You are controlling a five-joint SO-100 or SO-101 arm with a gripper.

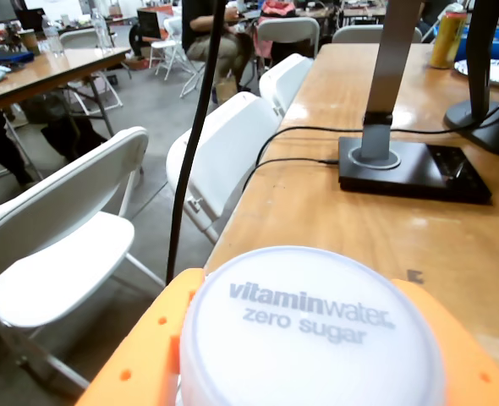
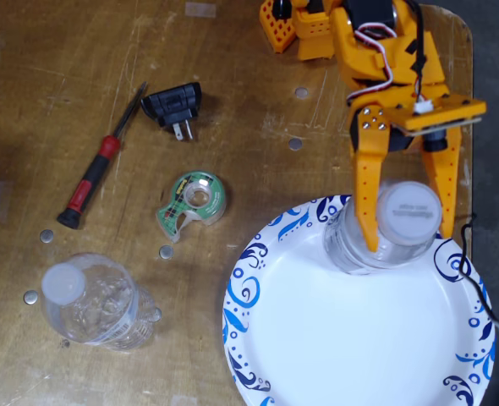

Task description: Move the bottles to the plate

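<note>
A clear bottle (image 2: 408, 211) with a whitish cap stands upright on the far rim of the white plate (image 2: 351, 338) with blue swirls. My orange gripper (image 2: 410, 237) has its fingers pressed on either side of the bottle's top, shut on it. In the wrist view the cap (image 1: 309, 330) reads "vitaminwater zero sugar" and fills the bottom, with the gripper (image 1: 309, 372) flanking it. The other bottle (image 2: 93, 300), shorter and ribbed, stands on the bare table at the lower left of the fixed view, well away from the plate.
A red-handled screwdriver (image 2: 93, 173), a black plug adapter (image 2: 175, 106) and a green tape dispenser (image 2: 194, 200) lie left of the plate. The table edge runs down the right. In the wrist view are white folding chairs (image 1: 63, 245) and a monitor stand (image 1: 410, 165).
</note>
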